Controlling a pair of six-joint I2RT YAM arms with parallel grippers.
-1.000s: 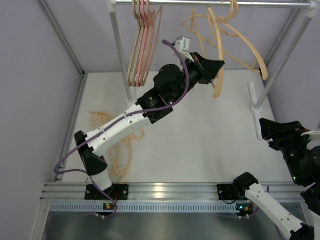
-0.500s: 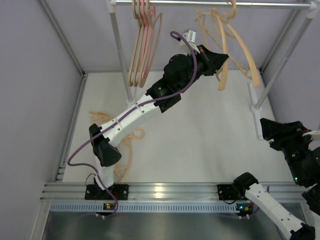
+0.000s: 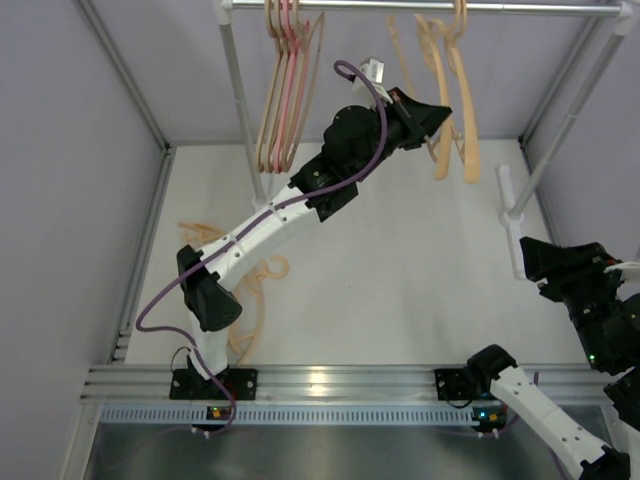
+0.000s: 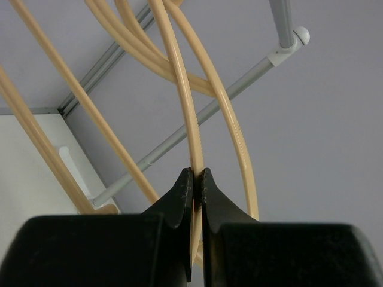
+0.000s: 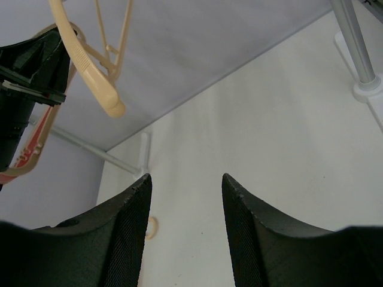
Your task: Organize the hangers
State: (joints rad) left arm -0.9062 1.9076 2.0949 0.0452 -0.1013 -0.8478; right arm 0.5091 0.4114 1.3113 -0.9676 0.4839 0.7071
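A beige hanger (image 4: pixel 184 107) is pinched at its arm by the closed left gripper (image 4: pixel 196 179); light, springy, likely slippery. The right gripper (image 5: pixel 186 179) is held open, empty.

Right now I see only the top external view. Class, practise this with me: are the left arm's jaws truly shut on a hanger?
Observer: Yes. In the left wrist view the left gripper has its jaws pinched on one strand of a beige hanger.
Operator: And the right arm's jaws?
Observer: In the right wrist view the right gripper is open, holding nothing. Only the table shows between its jaws.
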